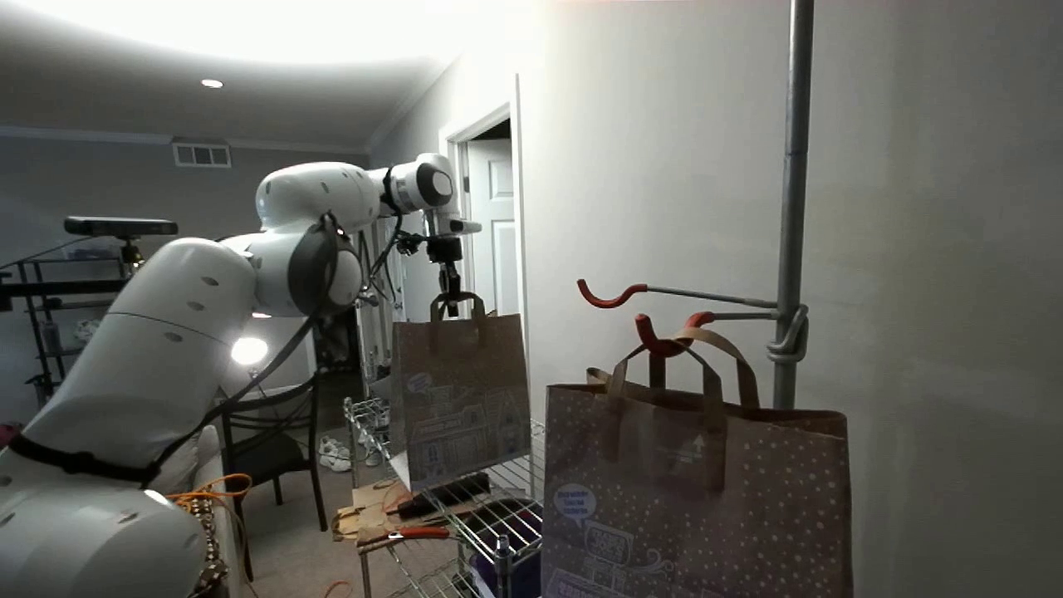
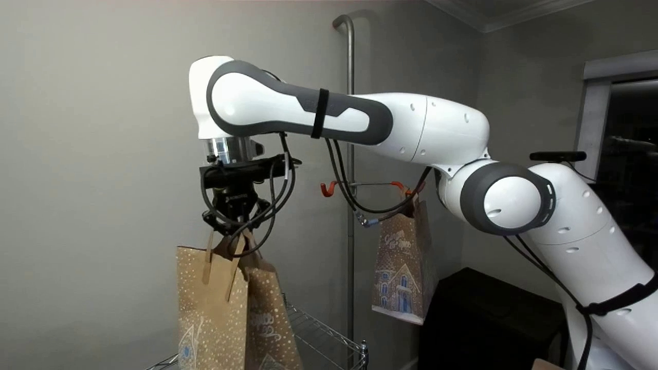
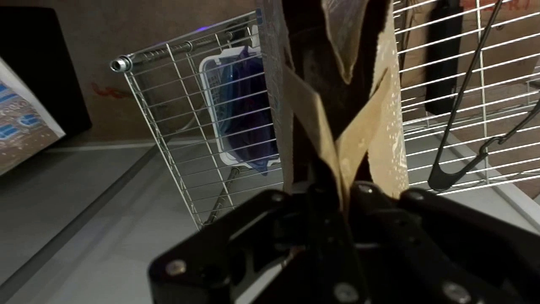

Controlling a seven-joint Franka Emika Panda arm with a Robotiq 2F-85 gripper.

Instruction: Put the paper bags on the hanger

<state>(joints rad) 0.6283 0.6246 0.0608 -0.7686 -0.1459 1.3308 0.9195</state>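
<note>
A speckled brown rectangular paper bag (image 1: 698,498) already hangs, near right in an exterior view, on the red-tipped double-pronged metal hanger (image 1: 656,340); the second brown paper bag (image 1: 462,407), farther left, awaits hanging, its handles (image 1: 479,311) clamped in the black pincer (image 1: 450,301).

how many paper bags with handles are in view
2: one paper bag hangs on the red hook of the grey pole; the other paper bag hangs from the gripper. Others could be hidden.
</note>
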